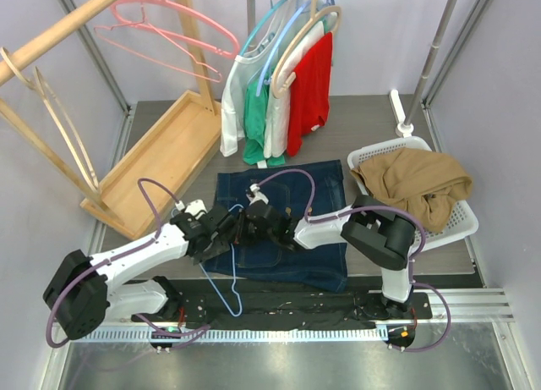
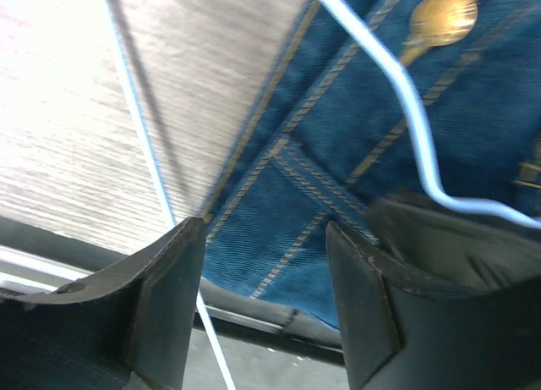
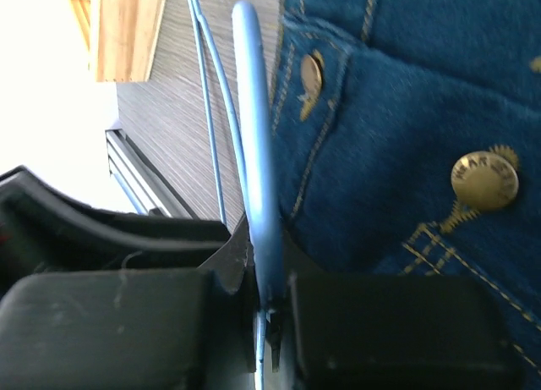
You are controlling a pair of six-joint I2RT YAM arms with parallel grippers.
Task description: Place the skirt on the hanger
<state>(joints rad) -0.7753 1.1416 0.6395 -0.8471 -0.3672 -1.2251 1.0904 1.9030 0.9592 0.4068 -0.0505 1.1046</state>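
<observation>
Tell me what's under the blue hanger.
Under the blue hanger are the denim skirt and, past its edge, the grey table. The stretch inside the right gripper is covered.

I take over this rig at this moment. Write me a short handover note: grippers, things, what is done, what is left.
Left gripper: open, holding nothing, over the edge of the skirt.
Right gripper: shut on the blue hanger.
The skirt lies flat, with the hanger at its near left side.
Done: hanger gripped.
Left: get the skirt onto the hanger.
</observation>
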